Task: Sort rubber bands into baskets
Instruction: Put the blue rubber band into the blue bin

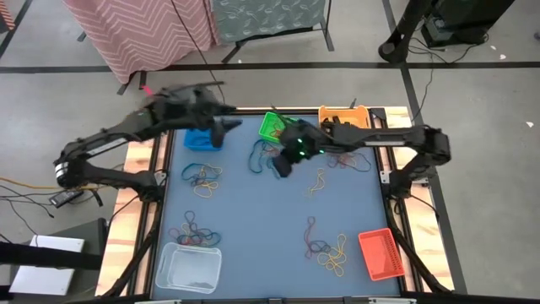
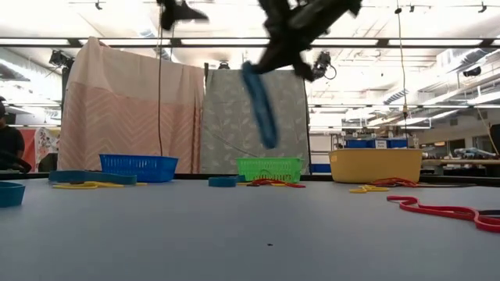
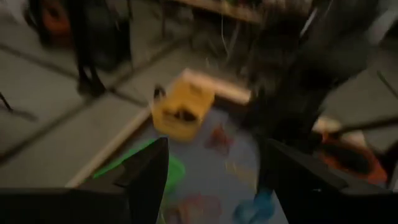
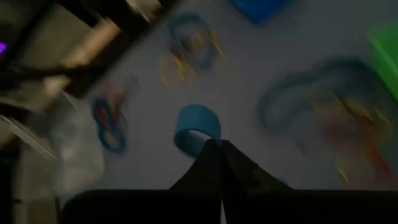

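Note:
My right gripper (image 1: 280, 166) hovers over the blue mat near the green basket (image 1: 272, 127), shut on a wide blue rubber band (image 2: 262, 105). My left gripper (image 1: 226, 127) is raised above the blue basket (image 1: 202, 140); its fingers are open and nothing is between them (image 3: 211, 180). Loose rubber bands lie in heaps on the mat (image 1: 202, 175) (image 1: 192, 232) (image 1: 329, 251). The yellow-orange basket (image 1: 342, 116) stands at the far edge. The red-orange basket (image 1: 380, 253) and the clear basket (image 1: 187, 266) stand at the near corners. My right gripper pinches the blue band between its two shut fingertips (image 4: 214, 152) at one spot on the loop's edge (image 4: 200, 138). The fingers slant down from the table's right side. The band hangs below them as an open loop (image 2: 266, 117), lifted clear of the mat.
More tangled bands lie by the green basket (image 1: 263, 156) and at mid right (image 1: 319, 179) (image 1: 350, 160). In the low view, red bands (image 2: 441, 209) lie close at the right. A person (image 2: 9, 148) is at the far left beyond the table.

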`<state>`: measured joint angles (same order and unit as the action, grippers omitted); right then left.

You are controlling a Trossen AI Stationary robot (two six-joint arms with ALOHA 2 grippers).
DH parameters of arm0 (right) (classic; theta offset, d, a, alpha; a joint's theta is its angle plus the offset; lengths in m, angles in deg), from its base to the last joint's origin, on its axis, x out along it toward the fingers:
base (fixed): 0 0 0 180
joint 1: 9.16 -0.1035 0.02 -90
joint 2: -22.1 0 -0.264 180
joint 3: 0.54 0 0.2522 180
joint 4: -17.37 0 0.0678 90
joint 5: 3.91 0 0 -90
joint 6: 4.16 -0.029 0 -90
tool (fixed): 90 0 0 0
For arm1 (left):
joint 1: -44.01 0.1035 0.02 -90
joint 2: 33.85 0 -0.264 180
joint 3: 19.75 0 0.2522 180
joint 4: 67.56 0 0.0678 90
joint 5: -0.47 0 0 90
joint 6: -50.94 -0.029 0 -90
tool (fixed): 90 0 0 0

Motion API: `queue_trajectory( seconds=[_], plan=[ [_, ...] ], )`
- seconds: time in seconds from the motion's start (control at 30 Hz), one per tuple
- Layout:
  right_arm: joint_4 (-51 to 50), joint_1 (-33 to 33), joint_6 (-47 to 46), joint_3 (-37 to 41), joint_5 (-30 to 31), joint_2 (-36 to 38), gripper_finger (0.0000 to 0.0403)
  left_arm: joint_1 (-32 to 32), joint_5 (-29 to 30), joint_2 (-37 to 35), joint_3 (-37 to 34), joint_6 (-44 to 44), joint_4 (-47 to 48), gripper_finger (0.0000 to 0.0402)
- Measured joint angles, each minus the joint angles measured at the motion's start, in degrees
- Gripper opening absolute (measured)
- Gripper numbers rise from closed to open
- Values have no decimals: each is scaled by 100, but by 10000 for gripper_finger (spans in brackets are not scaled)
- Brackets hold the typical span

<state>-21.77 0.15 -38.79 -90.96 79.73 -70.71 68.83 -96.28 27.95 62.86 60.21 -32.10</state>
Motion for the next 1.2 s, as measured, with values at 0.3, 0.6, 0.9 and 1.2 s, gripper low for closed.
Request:
queue_trajectory(
  seconds=[0.3,0.6,0.9,1.2],
  plan=[
    [3405,561,-343,1,-663,-1328,1,0,983,-1055,316,300,21,266],
    [5312,819,-1332,-483,-662,-2475,1,-7,1233,-1190,314,491,-51,266],
    [5363,829,-1323,-2315,-386,-3779,1,-7,1231,-1141,314,600,-132,266],
    [4952,914,-1319,-3865,-88,-4908,1,-7,1212,-1143,312,601,-128,266]
  ],
)
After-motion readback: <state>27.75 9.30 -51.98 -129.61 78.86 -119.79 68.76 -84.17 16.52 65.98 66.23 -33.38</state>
